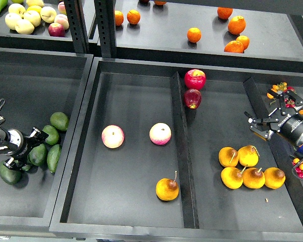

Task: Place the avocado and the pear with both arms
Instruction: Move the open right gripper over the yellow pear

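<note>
The pear (167, 189) lies nearest the camera, on the floor of the centre tray (136, 212), stem up, with a dark blotch by the stem. All positions below are given relative to this pear.

- Up and to the left of the pear, well apart: two pink-and-cream fruits (112, 136) side by side in the same compartment.
- Just right of the pear: the divider (184, 166) that splits the tray into two compartments.
- Beyond the divider, to the right and slightly above the pear: a cluster of five more pears (245, 167), touching one another.
- Far above the pear, against the far end of the divider: two red apples (194, 86).
- Far left of the pear, in the neighbouring tray: a pile of avocados (46, 146). The darkest avocado (9, 173) lies at the pile's lower left.
- Left gripper (35, 135): at the avocado pile, fingers dark and set against the fruit. It is parted; whether it grips anything cannot be told.
- Right gripper (257, 125): far right of the pear and above the pear cluster, fingers spread apart (nothing between them), clear of all fruit.
- Upper shelf, far above the pear: oranges (232, 31) on the right, pale apples (33, 17) on the left
</note>
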Robot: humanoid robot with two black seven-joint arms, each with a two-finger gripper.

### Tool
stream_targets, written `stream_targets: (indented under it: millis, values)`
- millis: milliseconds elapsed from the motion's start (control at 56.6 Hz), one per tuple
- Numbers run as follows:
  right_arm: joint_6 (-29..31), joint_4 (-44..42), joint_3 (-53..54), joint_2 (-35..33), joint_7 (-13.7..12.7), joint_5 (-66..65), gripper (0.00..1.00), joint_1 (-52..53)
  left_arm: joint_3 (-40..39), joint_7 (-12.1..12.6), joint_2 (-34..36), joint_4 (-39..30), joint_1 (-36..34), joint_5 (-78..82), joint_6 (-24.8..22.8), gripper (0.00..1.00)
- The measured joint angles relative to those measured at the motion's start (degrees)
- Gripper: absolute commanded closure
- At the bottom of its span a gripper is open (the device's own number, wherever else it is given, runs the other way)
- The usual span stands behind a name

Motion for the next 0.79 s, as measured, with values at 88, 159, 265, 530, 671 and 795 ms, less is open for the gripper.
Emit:
stream_targets:
  millis: [88, 159, 265, 530, 671, 795]
  values:
    - [0.00, -0.13, -9.60, -2.74, 0.00, 0.20, 0.00, 4.24, -0.15, 0.00, -0.01, -0.03, -0.01, 0.00, 0.00, 0.13]
    - [0.00, -0.46, -18.02, -4.01, 0.00, 0.41, 0.00, 8.70, -0.33, 0.00, -0.17, -0.07, -0.07, 0.00, 0.00, 0.13]
    - [0.00, -0.71, -28.13, -4.32, 0.00, 0.82, 0.00, 14.53, -0.67, 0.00, -0.52, -0.15, -0.19, 0.00, 0.00, 0.13]
    - [0.00, -0.29, -44.85, 0.31, 0.01, 2.57, 0.00, 21.91, -1.24, 0.00, -0.64, -0.44, -0.50, -0.10, 0.00, 0.12]
    - [0.00, -0.10, -51.65, 2.80, 0.01, 2.58, 0.00, 22.08, -1.46, 0.00, -0.92, -0.44, -0.62, -0.15, 0.00, 0.12]
    - [0.00, -0.31, -55.94, 4.29, 0.01, 2.50, 0.00, 22.15, -2.06, 0.00, -1.13, -0.44, -0.62, -0.17, 0.00, 0.12]
